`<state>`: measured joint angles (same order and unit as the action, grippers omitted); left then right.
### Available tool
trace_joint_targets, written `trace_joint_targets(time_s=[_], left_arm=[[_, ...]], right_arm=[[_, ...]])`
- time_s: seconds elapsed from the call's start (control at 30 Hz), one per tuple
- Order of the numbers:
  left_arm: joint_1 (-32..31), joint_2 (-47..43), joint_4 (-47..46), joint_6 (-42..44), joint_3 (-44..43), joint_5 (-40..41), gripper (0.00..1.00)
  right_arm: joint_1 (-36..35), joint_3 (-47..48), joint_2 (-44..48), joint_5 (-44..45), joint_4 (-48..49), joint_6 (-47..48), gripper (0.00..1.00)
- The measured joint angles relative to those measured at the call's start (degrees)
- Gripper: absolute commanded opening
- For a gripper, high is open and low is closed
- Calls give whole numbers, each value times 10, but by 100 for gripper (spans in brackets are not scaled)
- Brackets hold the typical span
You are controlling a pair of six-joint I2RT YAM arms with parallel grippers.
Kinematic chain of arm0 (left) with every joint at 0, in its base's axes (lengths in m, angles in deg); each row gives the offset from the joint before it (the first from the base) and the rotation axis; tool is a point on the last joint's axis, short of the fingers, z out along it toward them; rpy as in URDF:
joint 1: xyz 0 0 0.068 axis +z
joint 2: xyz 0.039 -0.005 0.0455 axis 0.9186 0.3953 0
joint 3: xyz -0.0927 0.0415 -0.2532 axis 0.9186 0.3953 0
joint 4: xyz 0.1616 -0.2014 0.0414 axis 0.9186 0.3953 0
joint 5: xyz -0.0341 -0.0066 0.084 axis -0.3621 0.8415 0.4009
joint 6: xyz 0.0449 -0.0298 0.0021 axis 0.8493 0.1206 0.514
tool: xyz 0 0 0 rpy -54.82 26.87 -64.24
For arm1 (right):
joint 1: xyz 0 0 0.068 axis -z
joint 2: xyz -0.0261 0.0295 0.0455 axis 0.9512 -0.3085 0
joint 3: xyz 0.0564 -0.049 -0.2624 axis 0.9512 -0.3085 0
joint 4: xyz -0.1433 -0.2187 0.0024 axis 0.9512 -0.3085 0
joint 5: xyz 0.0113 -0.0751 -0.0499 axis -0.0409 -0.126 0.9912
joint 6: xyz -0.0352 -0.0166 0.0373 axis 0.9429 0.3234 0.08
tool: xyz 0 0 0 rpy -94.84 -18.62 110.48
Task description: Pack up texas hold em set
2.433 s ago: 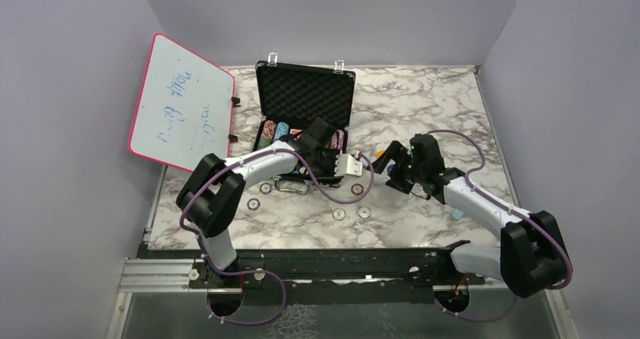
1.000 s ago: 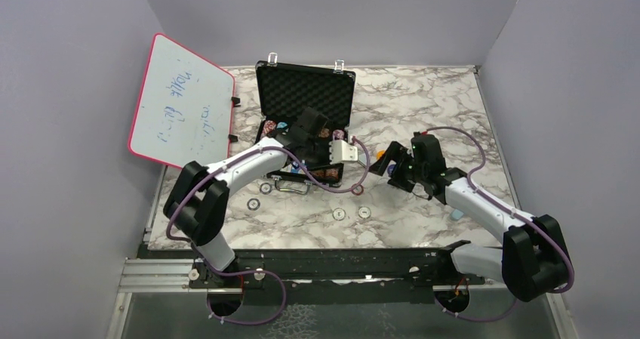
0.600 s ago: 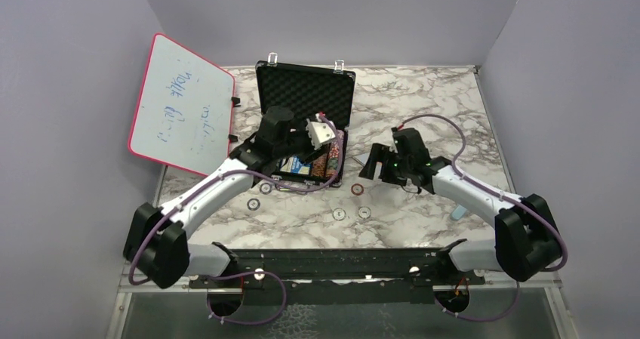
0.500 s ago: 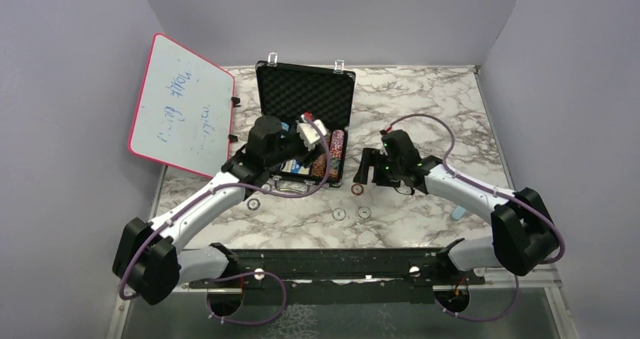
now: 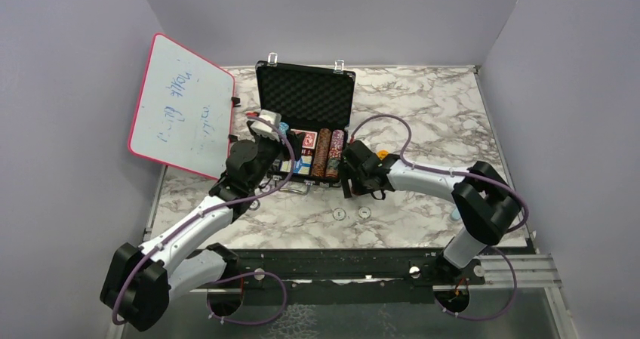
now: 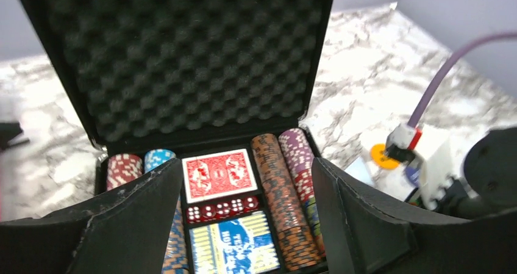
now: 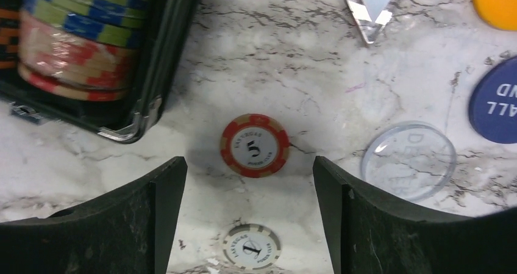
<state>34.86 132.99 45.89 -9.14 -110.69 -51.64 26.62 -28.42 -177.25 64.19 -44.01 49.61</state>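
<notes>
- Right gripper: jaws spread wide, holding nothing, hovering over a red "5" chip that lies on the marble table, just beside the briefcase corner.
- Left gripper: jaws wide apart, empty, facing the open briefcase.
- Briefcase contents: chip rows, red deck, red dice, blue deck.

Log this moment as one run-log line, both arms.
left jaws: open, empty, facing open case | right jaws: open, either side of loose red chip, not touching | packing: unfinished
</notes>
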Motion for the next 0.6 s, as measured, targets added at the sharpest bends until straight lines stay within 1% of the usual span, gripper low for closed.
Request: trace_joint_targets(time_s=[0.03,0.07,0.2,0.37,0.5,0.6], left_arm=[[4,-9,0,-14,6,4,98],[8,-19,0,-31,11,9,99],[10,-49,-8,-77,21,10,99],[10,-60,3,-110,18,10,99],[11,-44,47,-124,-5,10,99],[12,-18,89,-132,-35,10,99]], right_arm=[[-1,1,-5,9,-4,2,76],[-2,3,-10,17,-8,3,75],[-4,24,-33,43,-23,-1,69],[-4,27,-39,44,-16,-7,61],[-4,27,-44,41,-7,-15,58],[-5,28,-46,41,-3,-22,54]])
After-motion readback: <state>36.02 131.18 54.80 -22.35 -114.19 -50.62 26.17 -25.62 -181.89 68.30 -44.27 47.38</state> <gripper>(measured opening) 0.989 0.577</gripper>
